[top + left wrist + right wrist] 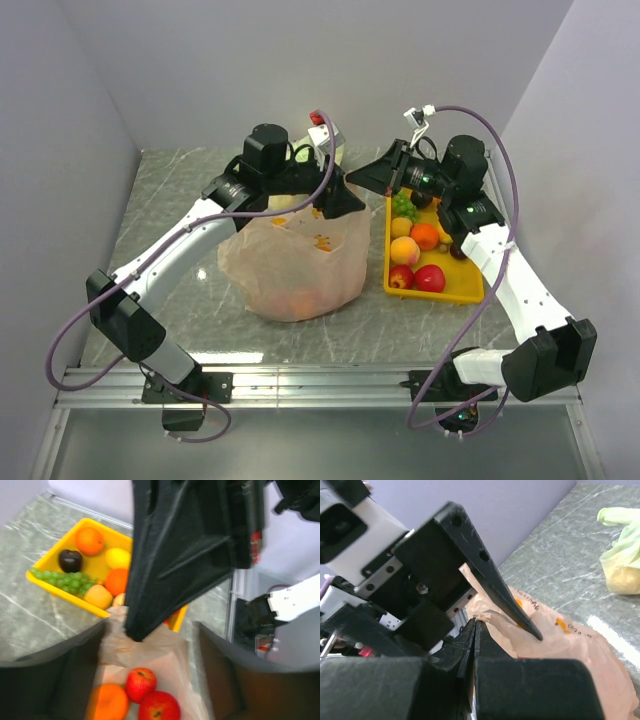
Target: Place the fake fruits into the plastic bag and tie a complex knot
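The peach-orange plastic bag (295,255) stands at mid-table with its mouth open. In the left wrist view two red apples (141,684) and an orange (106,702) lie inside it. My right gripper (476,622) is shut on the bag's rim (495,616); from above, the right gripper (362,180) sits at the bag's top right. My left gripper (335,205) hovers open over the mouth, with one finger (50,680) on each side. More fake fruits fill the yellow tray (388,262): red apples (430,278), an orange (425,236), a peach (404,250) and green grapes (404,206).
A pale yellow-green knotted bag (622,565) lies on the marble table behind the peach bag. The tray (37,580) stands right of the bag, under the right arm. Grey walls close in the table on three sides.
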You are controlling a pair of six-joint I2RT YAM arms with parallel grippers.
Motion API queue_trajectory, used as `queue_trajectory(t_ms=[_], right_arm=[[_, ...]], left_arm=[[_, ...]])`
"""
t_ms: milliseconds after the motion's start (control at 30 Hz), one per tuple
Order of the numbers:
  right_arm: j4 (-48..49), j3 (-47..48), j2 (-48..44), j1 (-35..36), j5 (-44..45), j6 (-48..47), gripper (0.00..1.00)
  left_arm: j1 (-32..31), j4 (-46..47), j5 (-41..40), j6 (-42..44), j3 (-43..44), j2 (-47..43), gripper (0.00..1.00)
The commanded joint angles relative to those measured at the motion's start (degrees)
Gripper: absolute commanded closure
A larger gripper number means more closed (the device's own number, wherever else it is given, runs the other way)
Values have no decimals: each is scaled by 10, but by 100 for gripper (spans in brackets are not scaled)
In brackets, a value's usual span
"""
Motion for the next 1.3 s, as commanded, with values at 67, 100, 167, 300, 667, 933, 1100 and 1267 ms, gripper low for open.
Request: queue_trajectory(t_ms=[67, 100, 167, 300, 667, 933, 1100, 1267], right_arm=[[49, 29, -28, 5, 4, 4, 100], [47, 28, -30, 5, 2, 0, 100], [44, 25, -32, 4, -9, -15, 100], [-40, 50, -23, -11, -65, -97, 77], [-125, 6, -88, -86, -104, -360, 10], [64, -85, -50, -35, -140, -409, 6], [78, -108, -23, 12, -143, -448, 6], [112, -133, 7, 40, -119, -458, 14]], left_arm=[[-4, 54, -42, -20, -16, 5, 50], [-4, 60, -45, -20, -28, 2, 67], [-4, 79, -53, -18, -42, -13, 89], [-1, 95, -46, -21, -74, -36, 100], [17, 100, 22, -36, -86, -54, 100], [24, 117, 104, -64, -60, -34, 100], [26, 127, 131, -72, -61, -31, 100], [28, 137, 139, -82, -59, -32, 100]])
